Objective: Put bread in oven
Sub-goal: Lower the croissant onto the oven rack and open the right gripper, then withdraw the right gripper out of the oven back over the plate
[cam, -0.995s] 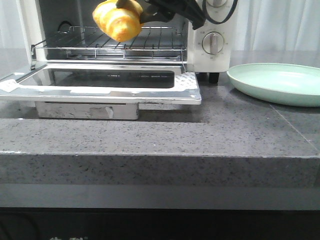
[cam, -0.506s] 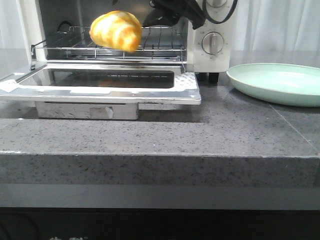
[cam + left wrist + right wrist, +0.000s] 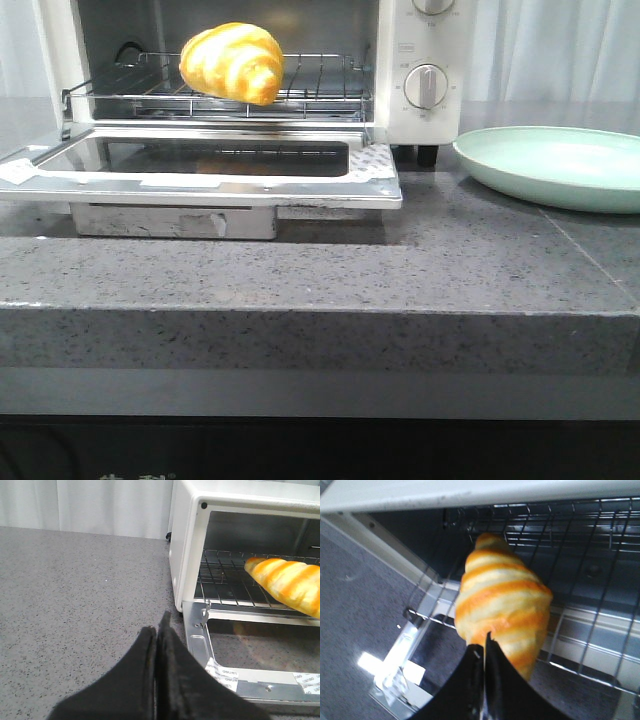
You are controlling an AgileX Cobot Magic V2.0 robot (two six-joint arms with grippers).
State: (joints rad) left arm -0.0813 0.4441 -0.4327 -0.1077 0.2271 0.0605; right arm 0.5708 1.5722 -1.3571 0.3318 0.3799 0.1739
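Observation:
The bread [image 3: 232, 62], a glossy golden croissant roll, lies on the wire rack [image 3: 320, 95] near its front edge inside the white oven [image 3: 420, 60], whose glass door [image 3: 200, 175] is folded down flat. Neither gripper shows in the front view. In the right wrist view my right gripper [image 3: 484, 647] is shut and empty, just in front of the bread [image 3: 502, 600], apart from it. In the left wrist view my left gripper [image 3: 157, 630] is shut and empty over the counter beside the oven's [image 3: 187, 540] left front corner; the bread [image 3: 290, 582] shows on the rack.
A pale green plate [image 3: 560, 165] sits on the grey counter to the right of the oven. The open door juts toward the counter's front edge [image 3: 320, 310]. White curtains hang behind.
My right gripper let go of the bread, which dropped onto the wire rack, and the arm pulled back up out of the front view.

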